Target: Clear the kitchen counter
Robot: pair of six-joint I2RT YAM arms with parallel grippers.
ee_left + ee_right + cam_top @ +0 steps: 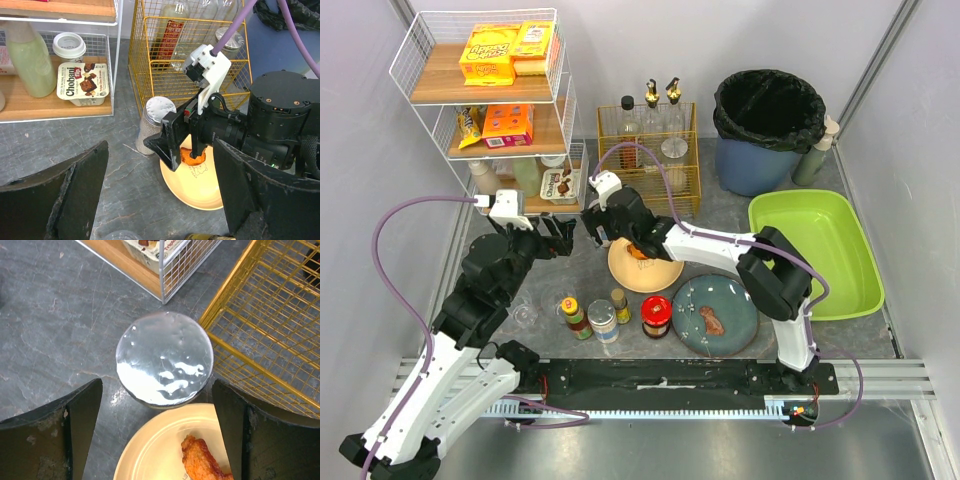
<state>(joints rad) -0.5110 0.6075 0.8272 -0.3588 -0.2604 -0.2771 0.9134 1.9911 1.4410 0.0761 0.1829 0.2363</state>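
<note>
My right jaws (157,437) hang wide and empty around the silver-lidded jar beside the yellow plate (150,460), which sits on the bench (50,315) among other things not yet cleared. The fried piece (202,462) lies toward one finger, not centred. I judge the step is to grasp the jar, which is already between my fingers, so I should close softly on its sides. The silver-lidded jar (164,357) stands just beside the rim, with the gold wire basket (270,325) near; I must grip the jar and not nudge the basket. My left jaws (558,236), also wide and empty, should keep clear.
</note>
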